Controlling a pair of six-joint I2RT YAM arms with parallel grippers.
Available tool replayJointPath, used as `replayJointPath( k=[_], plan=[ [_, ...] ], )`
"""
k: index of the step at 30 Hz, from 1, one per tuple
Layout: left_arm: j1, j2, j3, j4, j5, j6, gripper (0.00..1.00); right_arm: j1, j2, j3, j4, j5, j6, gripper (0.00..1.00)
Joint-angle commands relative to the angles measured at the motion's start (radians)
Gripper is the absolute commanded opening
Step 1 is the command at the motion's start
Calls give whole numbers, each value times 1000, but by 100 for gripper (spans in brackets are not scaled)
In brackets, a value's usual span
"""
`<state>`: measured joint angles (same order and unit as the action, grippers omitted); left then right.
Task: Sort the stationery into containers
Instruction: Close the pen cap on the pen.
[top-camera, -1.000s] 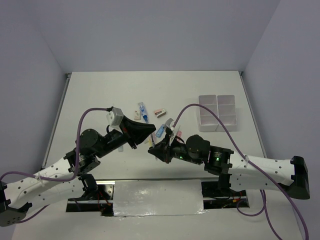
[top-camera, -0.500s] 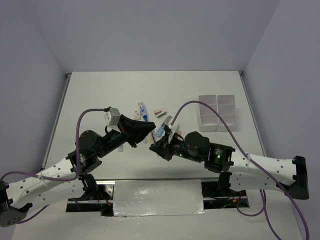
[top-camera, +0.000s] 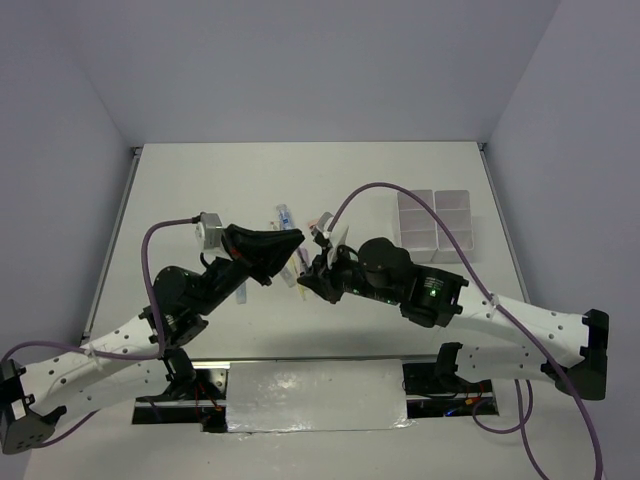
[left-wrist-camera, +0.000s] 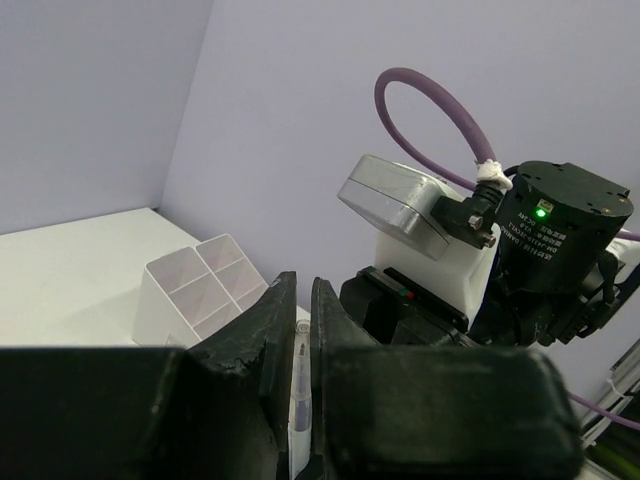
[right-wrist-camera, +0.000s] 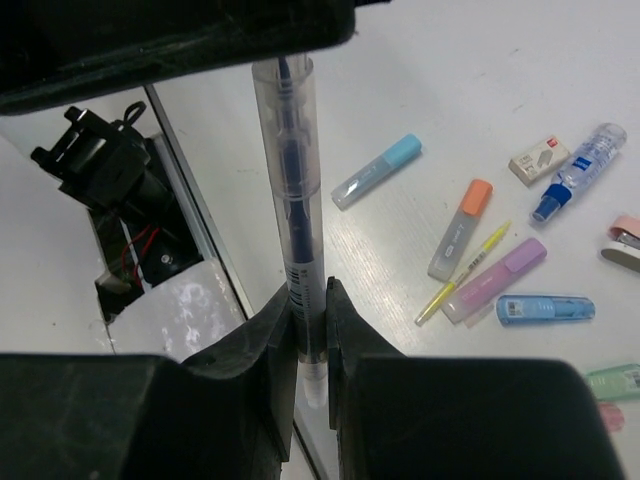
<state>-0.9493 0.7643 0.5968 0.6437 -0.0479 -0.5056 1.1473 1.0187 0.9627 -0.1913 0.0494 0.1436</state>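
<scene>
— Who has the pen (right-wrist-camera: 293, 200)?
— Both. The left hand (left-wrist-camera: 297, 300) and right hand (right-wrist-camera: 308, 300) each clamp it, in the air above the table (right-wrist-camera: 480, 80), well apart from the bins (top-camera: 434, 215).
— Risk?
— Uneven pulling could bend it; a mistimed release drops it among the markers (right-wrist-camera: 461, 228).
</scene>
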Motion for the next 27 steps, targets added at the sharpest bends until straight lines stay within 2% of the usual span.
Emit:
replayJointPath(
  k=[1, 10, 27],
  plan=[
    [-32, 56, -92, -190, 177, -51, 0, -50, -9, 174, 285, 73, -10, 0],
    [-49, 104, -130, -153, 195, -67, 0, -87, 4, 223, 276, 0, -15, 0],
    [-127, 176, -216, -99, 111, -96, 0, -129, -45, 300, 392, 17, 7, 0]
  ],
)
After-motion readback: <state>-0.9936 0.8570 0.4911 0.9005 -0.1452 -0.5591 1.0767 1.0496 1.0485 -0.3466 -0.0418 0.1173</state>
